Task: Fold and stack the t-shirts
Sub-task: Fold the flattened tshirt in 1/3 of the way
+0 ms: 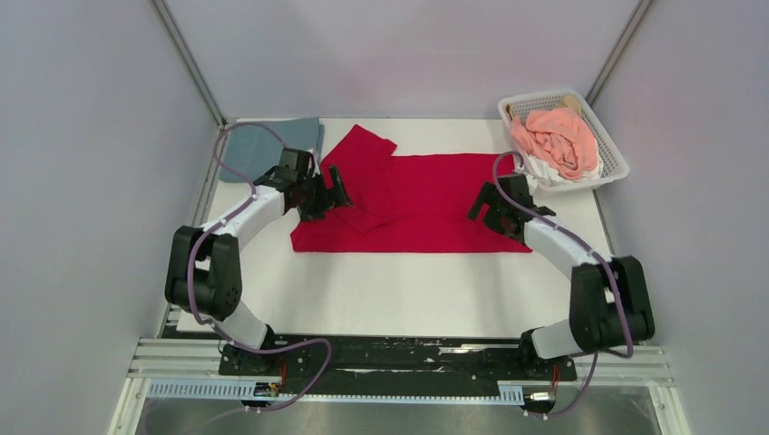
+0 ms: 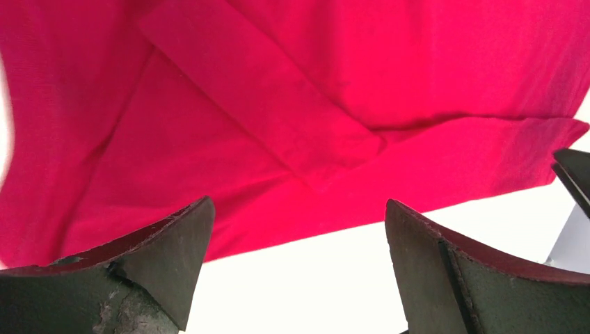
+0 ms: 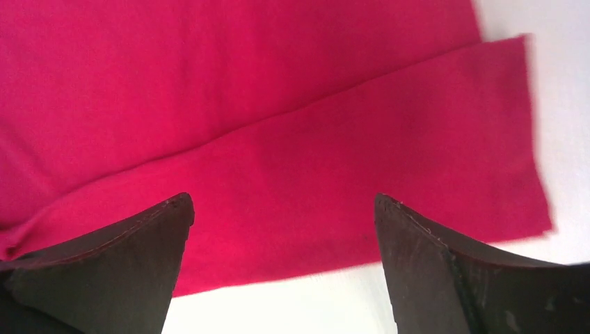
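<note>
Shirt (image 1: 426,204), half-folded, lies flat with left claw (image 1: 328,198) at its nine o'clock, right claw (image 1: 485,210) at three, both released (empty), seemingly poised for the next fold.

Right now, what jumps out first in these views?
The red t-shirt, spread partly folded mid-table, with the left tool and right tool open over its two ends. Then the white basket at the far right corner, a crumpled pink t-shirt heaped in it, and a grey-blue t-shirt folded at the far left corner.
</note>
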`<state>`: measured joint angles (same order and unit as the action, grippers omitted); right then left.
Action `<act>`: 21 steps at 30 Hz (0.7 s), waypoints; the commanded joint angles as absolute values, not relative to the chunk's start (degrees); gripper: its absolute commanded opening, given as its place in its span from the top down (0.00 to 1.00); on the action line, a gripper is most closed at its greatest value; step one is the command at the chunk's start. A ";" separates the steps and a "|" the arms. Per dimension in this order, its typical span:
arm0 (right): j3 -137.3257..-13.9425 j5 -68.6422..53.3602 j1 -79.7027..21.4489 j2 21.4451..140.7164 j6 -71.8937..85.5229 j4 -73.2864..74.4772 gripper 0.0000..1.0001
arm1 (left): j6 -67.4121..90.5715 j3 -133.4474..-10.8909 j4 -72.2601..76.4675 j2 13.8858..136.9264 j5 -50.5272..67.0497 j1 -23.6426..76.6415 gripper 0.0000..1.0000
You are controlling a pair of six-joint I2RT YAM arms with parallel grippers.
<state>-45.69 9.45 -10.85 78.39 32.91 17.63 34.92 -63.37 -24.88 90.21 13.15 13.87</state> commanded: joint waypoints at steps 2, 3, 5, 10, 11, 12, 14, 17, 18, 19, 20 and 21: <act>-52.16 1.80 -11.59 91.26 28.07 12.30 0.00 | 38.78 -61.13 -15.52 97.18 21.86 13.69 0.00; -52.76 1.07 -11.59 92.88 28.39 12.24 0.00 | 38.86 -60.68 -15.45 98.37 21.87 13.61 0.00; -52.36 -1.11 -11.59 94.62 29.51 12.16 0.00 | 39.01 -59.15 -15.28 99.01 21.30 13.68 0.00; -44.91 -0.85 -11.55 90.87 30.77 12.41 0.00 | 39.95 -52.79 -13.60 96.25 18.91 13.69 0.00; -43.00 -1.24 -11.58 89.23 31.05 12.68 0.00 | 40.06 -50.90 -13.55 95.85 18.64 13.70 0.00; -41.22 -1.82 -11.54 87.61 31.29 13.23 0.00 | 40.32 -49.89 -13.54 94.82 17.93 13.71 0.00; -38.46 -2.14 -11.59 84.43 31.71 16.00 0.00 | 40.95 -46.35 -13.79 92.76 17.27 13.70 0.00; -35.18 -1.39 -11.57 79.05 32.12 22.49 0.00 | 42.56 -38.52 -14.35 88.18 15.93 13.68 0.00; -34.05 -1.50 -11.56 77.21 32.16 24.41 0.00 | 43.47 -36.84 -14.65 85.13 14.77 13.70 0.00; -33.01 -2.06 -11.59 75.10 32.13 25.95 0.00 | 43.97 -33.56 -15.37 83.39 14.20 13.66 0.00; -31.88 -2.74 -11.63 73.28 32.36 27.68 0.00 | 45.01 -32.11 -15.86 80.15 13.22 13.70 0.00; -30.89 -3.66 -11.76 71.34 32.49 28.84 0.00 | 45.35 -29.52 -16.93 78.48 12.89 13.70 0.00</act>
